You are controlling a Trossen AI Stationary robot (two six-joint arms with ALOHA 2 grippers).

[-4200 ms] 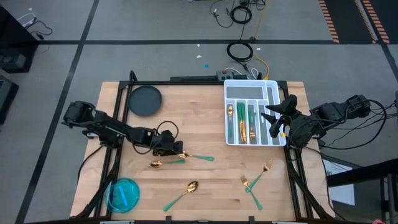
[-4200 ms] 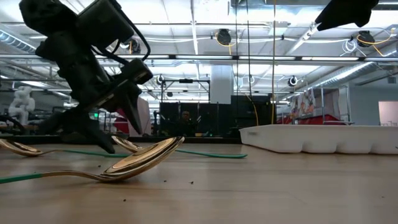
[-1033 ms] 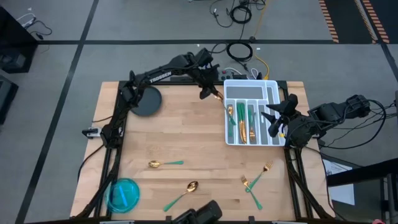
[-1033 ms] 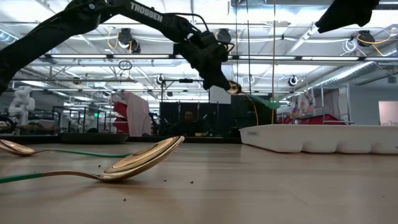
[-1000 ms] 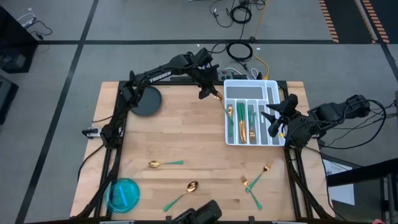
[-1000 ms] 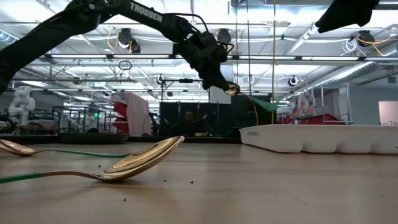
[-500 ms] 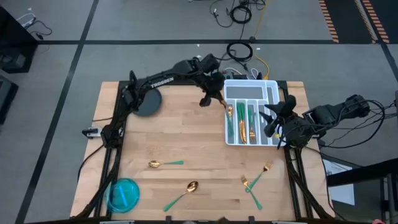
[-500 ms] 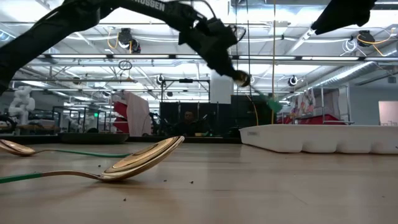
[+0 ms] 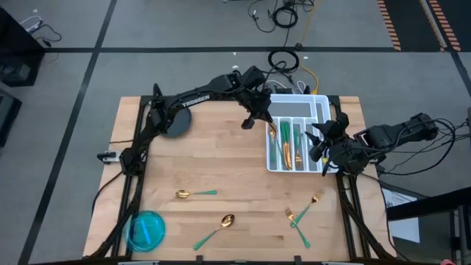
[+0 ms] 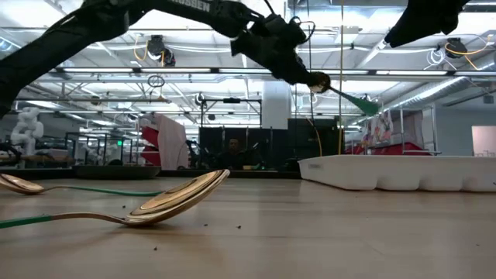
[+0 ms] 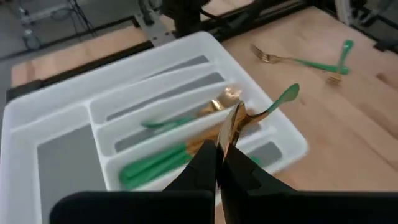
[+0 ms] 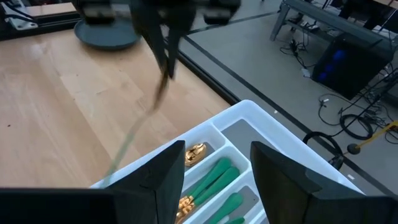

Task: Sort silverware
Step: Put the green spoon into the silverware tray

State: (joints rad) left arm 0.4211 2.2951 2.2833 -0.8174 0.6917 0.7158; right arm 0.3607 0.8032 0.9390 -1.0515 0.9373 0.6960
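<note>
The left hand [image 9: 259,118] hangs in the air above the left edge of the white divided tray [image 9: 319,99], fingers clamped shut on a spoon [image 11: 261,112] held by its gold head, the green handle sticking out over the tray. In the low view the held spoon [image 10: 345,96] sits well above the tray wall [image 10: 403,172].

The right hand [image 9: 318,140] waits above the tray's right side, fingers [image 12: 283,177] spread apart and holding nothing.

Inside the tray, several green-handled pieces [image 9: 285,143] already lie in the long compartments (exact count cannot be told).

On the wooden surface [image 9: 213,158]: one spoon [image 9: 195,193] at left centre, a second spoon [image 9: 217,228] near the front edge, two forks [image 9: 303,212] crossed near the front right.

A dark plate [image 9: 175,121] sits at the back left, a blue bowl [image 9: 146,230] at the front left corner.
</note>
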